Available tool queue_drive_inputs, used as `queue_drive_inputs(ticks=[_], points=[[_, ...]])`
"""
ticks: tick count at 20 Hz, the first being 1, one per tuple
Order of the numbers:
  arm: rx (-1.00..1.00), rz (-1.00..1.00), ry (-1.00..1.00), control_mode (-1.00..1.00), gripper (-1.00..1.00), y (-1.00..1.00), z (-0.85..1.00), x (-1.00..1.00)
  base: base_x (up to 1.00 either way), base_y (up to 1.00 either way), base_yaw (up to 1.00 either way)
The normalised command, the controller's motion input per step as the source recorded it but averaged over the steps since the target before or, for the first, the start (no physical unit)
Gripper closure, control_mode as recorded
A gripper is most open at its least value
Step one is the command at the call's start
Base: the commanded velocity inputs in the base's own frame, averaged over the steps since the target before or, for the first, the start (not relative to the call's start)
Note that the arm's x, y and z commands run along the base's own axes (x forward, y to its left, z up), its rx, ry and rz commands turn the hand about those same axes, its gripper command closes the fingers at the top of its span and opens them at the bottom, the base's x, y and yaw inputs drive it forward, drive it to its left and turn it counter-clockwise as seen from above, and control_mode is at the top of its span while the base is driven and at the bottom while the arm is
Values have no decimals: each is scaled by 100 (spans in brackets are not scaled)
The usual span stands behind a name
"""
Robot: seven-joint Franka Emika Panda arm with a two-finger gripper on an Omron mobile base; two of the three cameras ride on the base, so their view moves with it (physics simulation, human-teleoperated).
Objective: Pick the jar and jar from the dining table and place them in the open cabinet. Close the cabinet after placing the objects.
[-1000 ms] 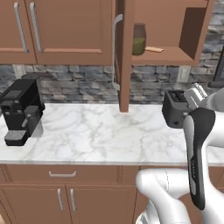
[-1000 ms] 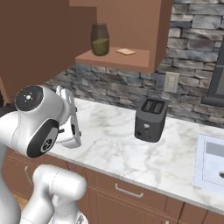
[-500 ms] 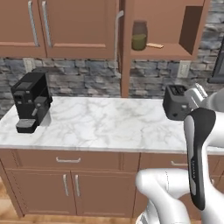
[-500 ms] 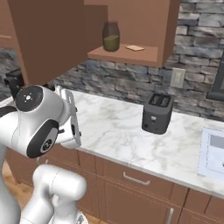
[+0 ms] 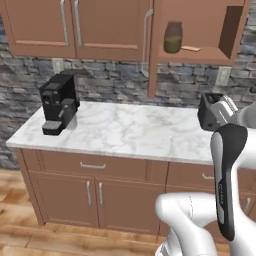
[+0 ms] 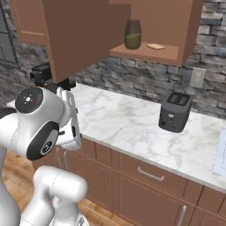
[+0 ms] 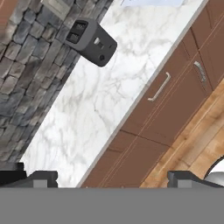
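- Standing at the far left of the left base view, a black coffee machine sits on a white grey-veined marble counter, close to its left end and against the grey stone wall.
- Above it hang closed reddish-brown wall cupboards with long silver bar handles.
- Below the counter run brown drawers and doors with short silver handles, and beneath those lies a wooden plank floor.
- Further right, the cabinet is open, its door swung out towards the room; from the right base view that door hides part of the coffee machine.
- Inside on the cabinet's shelf stands the taller jar with olive-green filling, upright, near the left wall of the compartment; a small flat tan thing lies just beside it on the shelf.
- On the counter, under the right part of the open cabinet, a dark grey toaster stands near the wall, below a pale wall socket.
- At the far right edge of the right base view a pale sink rim is set into the counter.
- The gripper is pulled back from the counter with its jaws spread wide and nothing between them; the hand view looks across the counter edge and drawer fronts.
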Motion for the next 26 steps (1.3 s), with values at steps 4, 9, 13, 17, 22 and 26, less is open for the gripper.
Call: queue_drive_inputs(ticks=[4, 9, 13, 17, 22, 26], points=[[0, 0, 0, 100, -100, 0, 0, 0, -45, 0, 27], [0, 0, 0, 100, -100, 0, 0, 0, -49, 0, 29], [0, 0, 0, 100, -100, 0, 0, 0, -40, 0, 33], [0, 0, 0, 100, -100, 0, 0, 0, -33, 0, 35], [0, 0, 0, 100, -100, 0, 0, 0, -31, 0, 37], [0, 0, 0, 100, -100, 0, 0, 0, -24, 0, 38]])
